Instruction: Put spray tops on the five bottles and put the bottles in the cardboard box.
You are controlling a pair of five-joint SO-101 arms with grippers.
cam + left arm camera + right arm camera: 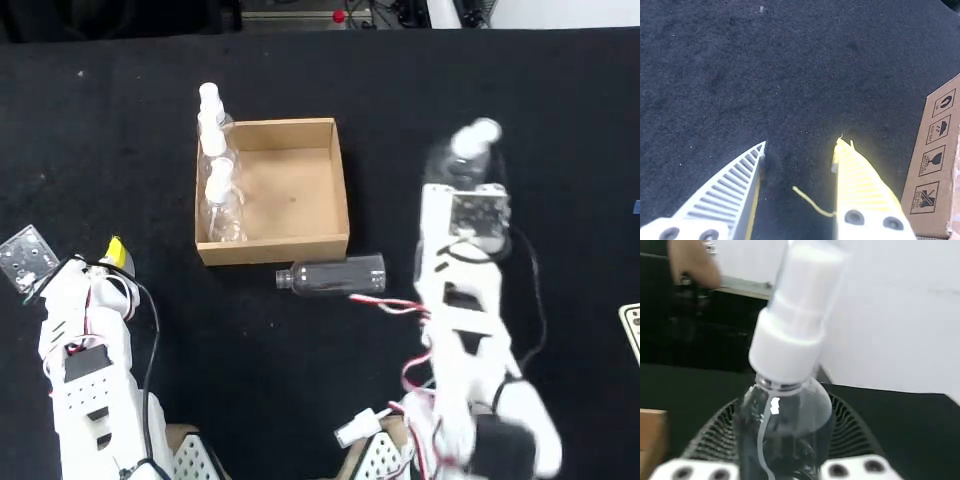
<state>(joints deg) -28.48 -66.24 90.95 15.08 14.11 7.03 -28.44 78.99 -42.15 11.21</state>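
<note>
The cardboard box [300,190] sits open at mid-table; its printed side wall [935,165] shows in the left wrist view. Three clear bottles with white spray tops [218,185] stand along its left wall. A clear bottle without a top [335,275] lies on its side just in front of the box. Right of the box, my right gripper [465,170] [785,440] is shut on an upright bottle [785,425] that carries a white spray top [795,325] [478,135]. My left gripper [112,260] [802,145] is open over bare black cloth, left of the box's front corner.
Black cloth covers the table [520,80]. A pale flat object [632,335] lies at the right edge. Red and white wires [395,305] trail from the right arm close to the lying bottle.
</note>
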